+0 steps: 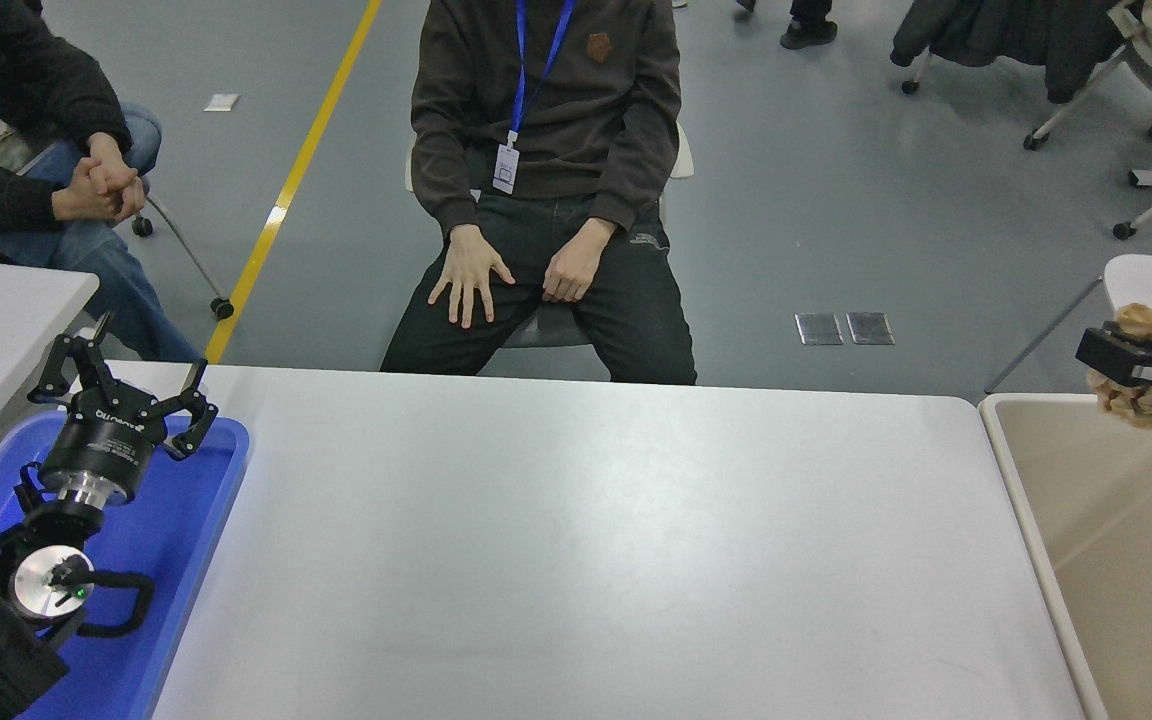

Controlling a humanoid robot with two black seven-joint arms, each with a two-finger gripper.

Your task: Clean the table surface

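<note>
A bin (1021,470) stands right of the table surface (586,540).

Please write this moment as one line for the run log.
right gripper: shut on crumpled brown paper, above beige bin | left gripper: open, parked over blue tray | table surface: no litter visible

White lettering is printed on the black body of the left gripper (122,398), but it is seen inverted and too small to be read with certainty. A small brown emblem is carried on the chest of the dark sweatshirt (546,100) worn by the person seated at the far side, and its characters cannot be resolved. No other text, number or sign can be read.
</note>
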